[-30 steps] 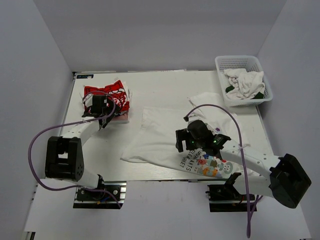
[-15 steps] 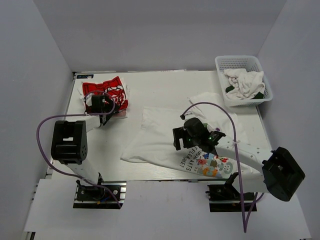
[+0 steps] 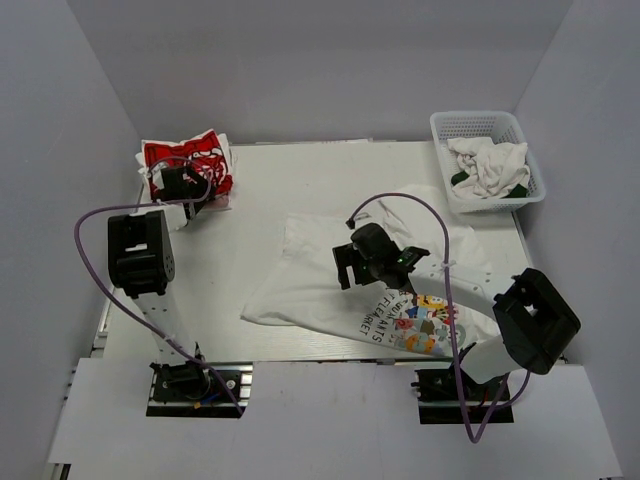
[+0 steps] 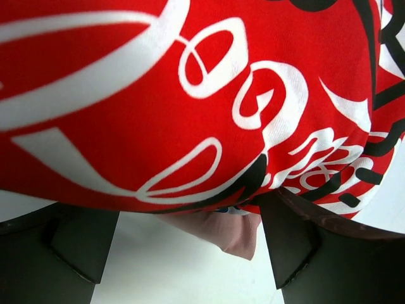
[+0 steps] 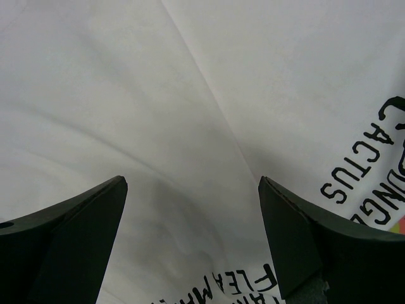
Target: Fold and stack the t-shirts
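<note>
Large white cloth t-shirt with cartoon print and dark lettering (image 3: 310, 285) lies spread and rumpled, centre-right on the white table (image 3: 300, 175), unchanged and unfolded. Right gripper (image 5: 193, 183) has shifted left over it, jaws wide, nothing pinched.

Folded red t-shirt with white script (image 3: 195, 160) has moved to the far-left corner. Left gripper (image 3: 180, 185) went with it, fingers spread against its near edge, no pinch visible. Looks like a push.

My read: the red one is parked and the white fold is next.

White plastic mesh basket (image 3: 455, 125) of crumpled cloth sits far right, well apart. Purple cable (image 3: 400, 200) loops over the white shirt and may snag.
</note>
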You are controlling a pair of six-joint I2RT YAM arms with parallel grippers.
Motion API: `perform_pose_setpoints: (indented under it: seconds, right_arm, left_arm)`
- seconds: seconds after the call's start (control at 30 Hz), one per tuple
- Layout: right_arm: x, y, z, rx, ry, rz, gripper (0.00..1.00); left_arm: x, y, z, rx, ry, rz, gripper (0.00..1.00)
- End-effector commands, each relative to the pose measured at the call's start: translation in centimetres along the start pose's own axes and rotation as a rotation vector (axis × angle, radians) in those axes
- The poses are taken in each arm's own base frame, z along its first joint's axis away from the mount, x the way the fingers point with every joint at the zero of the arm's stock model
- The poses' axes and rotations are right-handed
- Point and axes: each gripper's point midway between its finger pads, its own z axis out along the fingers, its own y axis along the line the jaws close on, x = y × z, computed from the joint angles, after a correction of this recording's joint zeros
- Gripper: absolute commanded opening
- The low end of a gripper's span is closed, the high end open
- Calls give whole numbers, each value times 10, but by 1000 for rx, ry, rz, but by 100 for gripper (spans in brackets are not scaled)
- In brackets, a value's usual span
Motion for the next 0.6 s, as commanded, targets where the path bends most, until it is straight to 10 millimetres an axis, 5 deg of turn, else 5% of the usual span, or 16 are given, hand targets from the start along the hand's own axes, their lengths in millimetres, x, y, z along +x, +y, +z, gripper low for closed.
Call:
perform_pose_setpoints:
  seconds: [0.0,0.2,0.57]
  right_arm:
    - [-21,1,-1,15,-47,-5,90]
    - [-24,-2,-2,32,-58,0,90]
    - [-23,-4,5,56,-37,3,90]
  left_arm:
    - [-14,18,15,-31,-14,41,95]
    - [-39,10,36,104,-23,221,94]
    - [-44,-9,63,280,48,163,93]
